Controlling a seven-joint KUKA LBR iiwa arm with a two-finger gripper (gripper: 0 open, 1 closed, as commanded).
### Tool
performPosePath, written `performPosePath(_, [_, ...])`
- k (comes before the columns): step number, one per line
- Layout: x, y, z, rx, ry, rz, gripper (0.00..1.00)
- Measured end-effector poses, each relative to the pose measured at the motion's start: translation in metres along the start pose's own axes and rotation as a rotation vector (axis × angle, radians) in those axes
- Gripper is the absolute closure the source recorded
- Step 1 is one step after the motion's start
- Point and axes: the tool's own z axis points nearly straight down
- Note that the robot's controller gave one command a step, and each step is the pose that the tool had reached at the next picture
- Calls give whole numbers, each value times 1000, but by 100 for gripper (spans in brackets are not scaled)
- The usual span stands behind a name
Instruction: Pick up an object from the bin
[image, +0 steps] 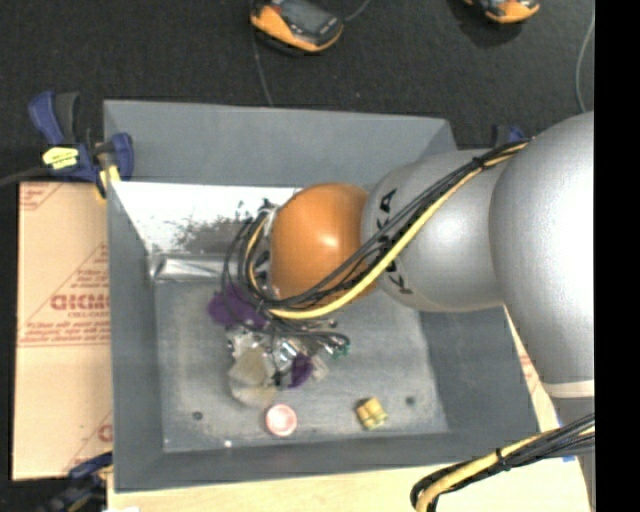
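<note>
Nearest the lower wall of the bin (400, 350), a pink round cap (281, 420) lies flat on the grey floor. A small brass-coloured piece (371, 411) sits to its right, well apart from it, and both lie clear of everything else.

Just beyond the cap begins a small heap (265, 365) in the middle-left of the floor. A pale translucent lump (250, 376) sits at its near edge, and a dark purple piece (298, 372) lies just beside it on the right. A bit of green (341, 346) shows at the heap's right fringe.

The hand (288, 345) comes down into the far part of this heap, just beyond the lump and the purple piece. It is mostly covered from above, so I cannot tell whether it is spread or pressed together, or whether anything is in it.

A larger purple thing (228, 303) lies at the heap's far left, beside the cables (305, 310). These loop under the orange cover (315, 240) on the wrist. Behind that, the silver arm (470, 240) runs off to the right.
</note>
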Motion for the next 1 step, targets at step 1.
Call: performPosePath(1, [2, 1, -26, -4, 8, 2, 100])
